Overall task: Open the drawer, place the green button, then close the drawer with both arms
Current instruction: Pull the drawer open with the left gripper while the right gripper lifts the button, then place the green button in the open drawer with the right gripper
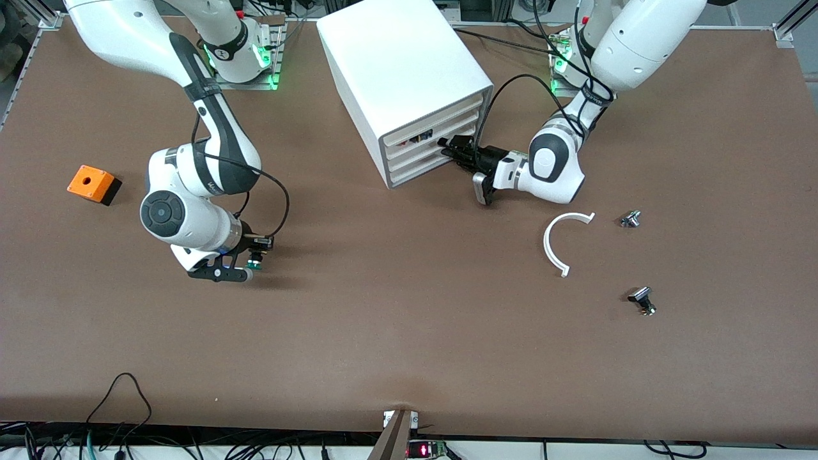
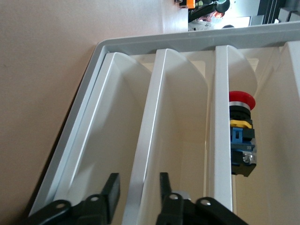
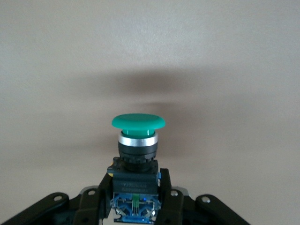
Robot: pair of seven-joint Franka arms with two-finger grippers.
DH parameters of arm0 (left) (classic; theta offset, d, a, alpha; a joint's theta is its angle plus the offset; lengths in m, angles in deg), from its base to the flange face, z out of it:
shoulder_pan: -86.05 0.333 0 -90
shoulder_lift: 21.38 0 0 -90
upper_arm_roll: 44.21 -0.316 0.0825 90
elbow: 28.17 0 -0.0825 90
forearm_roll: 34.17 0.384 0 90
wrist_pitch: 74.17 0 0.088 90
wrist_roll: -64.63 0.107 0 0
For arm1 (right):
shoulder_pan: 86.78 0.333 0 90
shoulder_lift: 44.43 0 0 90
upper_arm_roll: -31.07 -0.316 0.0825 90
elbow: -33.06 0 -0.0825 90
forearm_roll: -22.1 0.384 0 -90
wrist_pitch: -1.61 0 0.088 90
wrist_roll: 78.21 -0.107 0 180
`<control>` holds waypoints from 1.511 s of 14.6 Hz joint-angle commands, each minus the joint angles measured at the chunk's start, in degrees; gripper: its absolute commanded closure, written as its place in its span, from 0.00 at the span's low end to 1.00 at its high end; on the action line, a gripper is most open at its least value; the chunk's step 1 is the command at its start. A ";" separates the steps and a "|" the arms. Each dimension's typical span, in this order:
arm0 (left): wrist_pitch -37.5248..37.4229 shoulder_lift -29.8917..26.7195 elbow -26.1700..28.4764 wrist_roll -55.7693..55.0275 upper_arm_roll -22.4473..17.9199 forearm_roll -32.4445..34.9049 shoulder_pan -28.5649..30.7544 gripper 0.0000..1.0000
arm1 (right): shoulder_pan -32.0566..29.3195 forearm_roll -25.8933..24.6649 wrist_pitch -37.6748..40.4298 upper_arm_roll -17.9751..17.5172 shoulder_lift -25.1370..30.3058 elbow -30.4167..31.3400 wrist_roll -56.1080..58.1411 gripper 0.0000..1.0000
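The white cabinet (image 1: 409, 70) stands at the table's middle near the arms' bases, its drawers facing the left arm's end. My left gripper (image 1: 455, 151) is at the drawer fronts, open. In the left wrist view (image 2: 138, 190) its fingers stand either side of one drawer's sloped front lip (image 2: 145, 140) without gripping it. My right gripper (image 1: 246, 263) is shut on the black body of the green-capped button (image 1: 255, 260), low over the bare table toward the right arm's end. The right wrist view shows the button (image 3: 137, 123) upright between the fingers (image 3: 135, 192).
A red-capped button (image 2: 241, 101) lies in another drawer. An orange box (image 1: 92, 184) sits toward the right arm's end. A white curved strip (image 1: 556, 246) and two small black-and-silver parts (image 1: 631, 219) (image 1: 642, 300) lie toward the left arm's end.
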 commanded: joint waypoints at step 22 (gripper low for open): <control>-0.05 3.47 -16.08 -4.77 -7.13 12.54 5.08 0.00 | 22.60 7.54 9.76 -0.31 -12.89 -38.14 -65.84 1.00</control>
